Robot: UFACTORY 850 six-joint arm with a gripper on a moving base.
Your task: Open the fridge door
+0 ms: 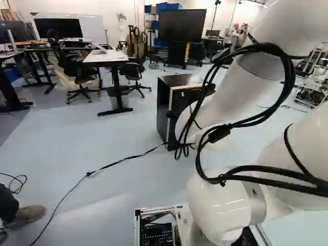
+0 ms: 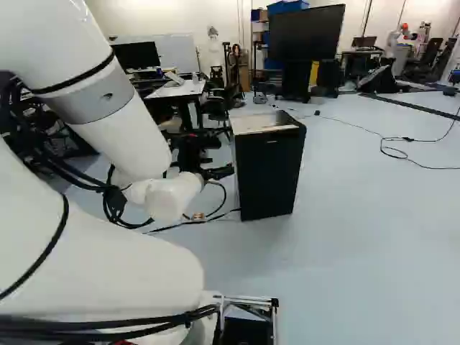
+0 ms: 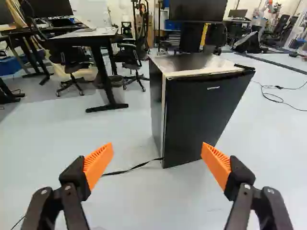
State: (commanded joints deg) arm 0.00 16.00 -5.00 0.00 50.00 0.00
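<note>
Right base view: black fridge upright on the floor, just above center of frame, door looks closed, top face pale in this view. Gripper left of it, dark and small, wrist end partly blocked by the white arm, which fills the left side and runs off the top and left edges. Finger shapes blur into the dark clutter behind, gap hard to read here. Left base view: fridge around center, right part of it covered by the arm and its black cables; gripper mostly hidden there too. Thin black cord goes from the fridge's foot to the lower left, cut off at the bottom edge. White-topped desk upper left, big dark screen top center. Wrist view: gripper released, 2 fingers spread wide, orange pads facing each other, nothing grasped. Fridge stands ahead of the gripper, apart from both fingers; front and 1 side visible, pale strip down the edge between them. No handle can be made out on the door. Far side and back of fridge out of sight.
</note>
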